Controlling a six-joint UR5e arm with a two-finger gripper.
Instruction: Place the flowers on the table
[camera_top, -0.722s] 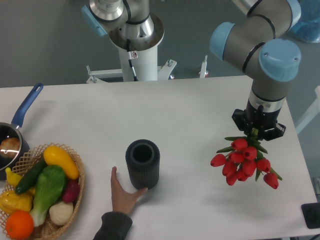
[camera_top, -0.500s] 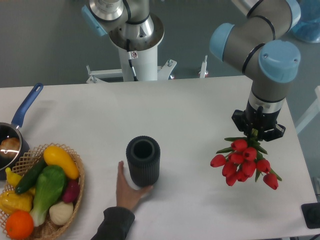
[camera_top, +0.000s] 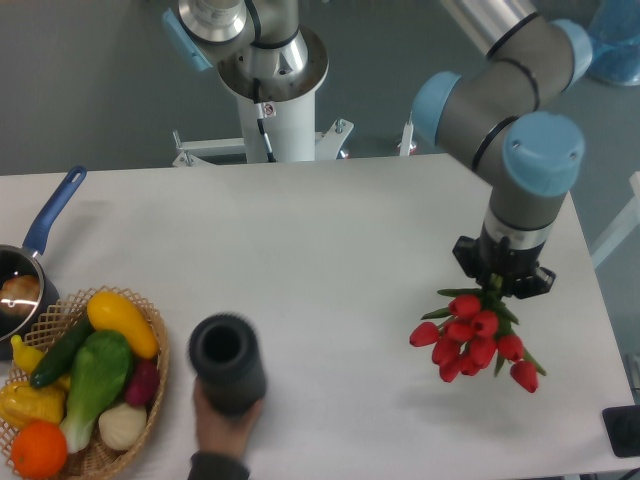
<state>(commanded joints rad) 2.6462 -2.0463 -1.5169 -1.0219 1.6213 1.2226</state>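
Observation:
The flowers (camera_top: 472, 337) are a bunch of red tulip buds with green stems and leaves, hanging heads-down from my gripper (camera_top: 499, 280) at the right side of the white table (camera_top: 340, 240). The gripper is shut on the stems, its fingers mostly hidden under the wrist. The bunch hangs a little above the tabletop and casts a faint shadow below it.
A person's hand (camera_top: 222, 425) holds a dark ribbed cylindrical vase (camera_top: 228, 362) at the front left. A wicker basket (camera_top: 152, 368) of vegetables stands at the left front corner, with a blue-handled pan (camera_top: 28, 266) behind it. A dark object (camera_top: 622, 432) lies at the right front edge.
The hand has lifted the dark vase and pulled it left toward the front edge. My gripper has shifted slightly left and forward with the flowers.

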